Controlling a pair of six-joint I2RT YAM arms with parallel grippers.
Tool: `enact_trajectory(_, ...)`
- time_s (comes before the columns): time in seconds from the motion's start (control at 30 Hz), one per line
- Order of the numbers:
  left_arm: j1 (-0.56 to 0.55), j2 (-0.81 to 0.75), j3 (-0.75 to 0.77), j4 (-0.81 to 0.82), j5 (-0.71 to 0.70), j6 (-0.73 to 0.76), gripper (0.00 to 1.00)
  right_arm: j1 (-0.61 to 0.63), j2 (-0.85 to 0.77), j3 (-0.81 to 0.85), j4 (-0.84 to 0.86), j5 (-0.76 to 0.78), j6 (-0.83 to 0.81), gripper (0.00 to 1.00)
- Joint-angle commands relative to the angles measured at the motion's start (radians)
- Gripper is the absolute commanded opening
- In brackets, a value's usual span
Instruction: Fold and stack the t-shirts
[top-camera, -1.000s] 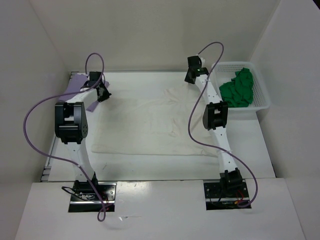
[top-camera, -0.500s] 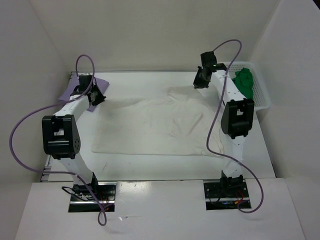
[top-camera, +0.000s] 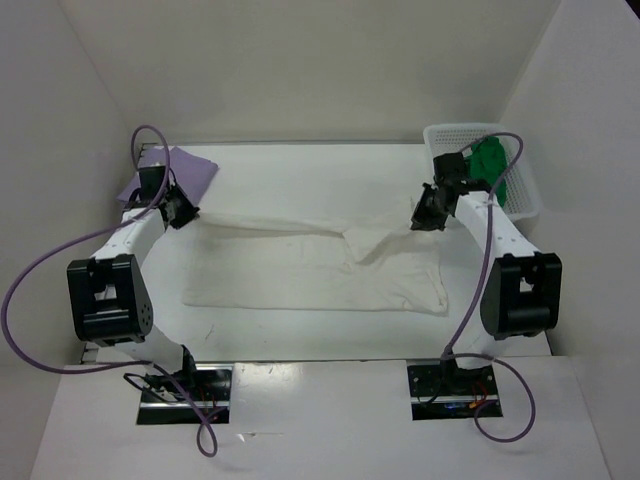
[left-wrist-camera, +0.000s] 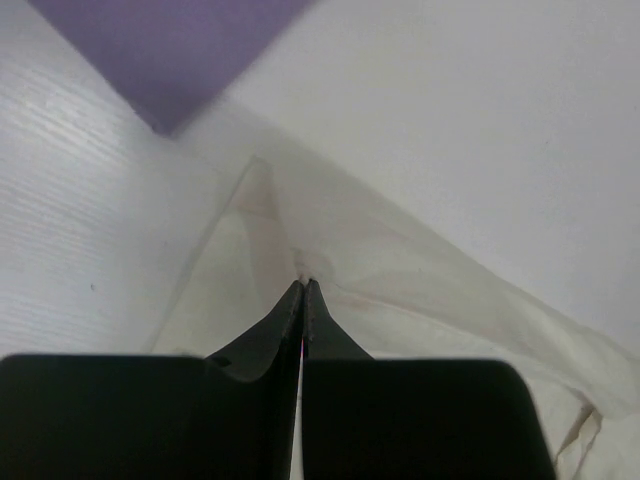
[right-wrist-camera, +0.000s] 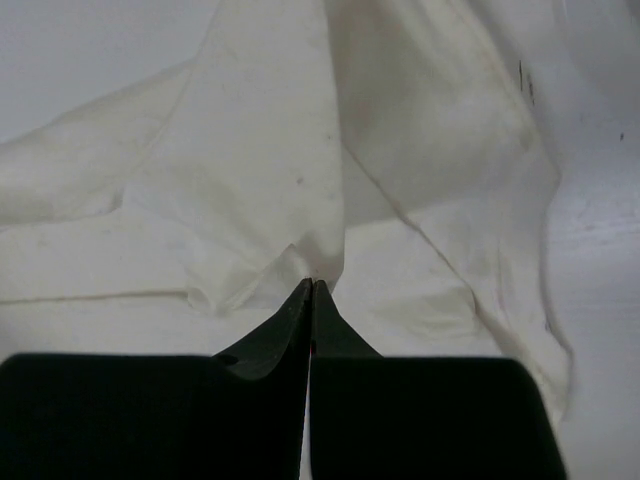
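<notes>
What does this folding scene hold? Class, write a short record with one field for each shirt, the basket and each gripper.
cream shirt: spread on the table, far edge pinched at both ends and stretched between the grippers
lavender shirt: lying flat at the far left corner
green shirt: crumpled inside the basket
basket: white mesh, far right
left gripper: shut on the cream shirt, left end
right gripper: shut on the cream shirt, right end
</notes>
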Motion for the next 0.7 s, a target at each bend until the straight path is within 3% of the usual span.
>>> enact_trajectory(0.0, 0.013, -0.08, -0.065, 0.001, 0.017, -0.041, 0.0, 0.004, -0.129, -0.08, -0.018, -0.016, 0.013, 0.0)
enact_trajectory(0.2, 0.041, -0.089, -0.125, 0.001, 0.037, -0.05, 0.0, 0.004, -0.248, -0.198, -0.12, -0.016, 0.024, 0.0)
enact_trajectory(0.43, 0.074, -0.182, -0.125, -0.008, 0.095, -0.072, 0.0, 0.004, -0.344, -0.145, -0.246, -0.016, 0.035, 0.0)
enact_trajectory(0.67, 0.074, -0.196, -0.253, -0.022, 0.008, -0.062, 0.08, 0.004, -0.385, -0.225, -0.304, 0.026, 0.044, 0.02)
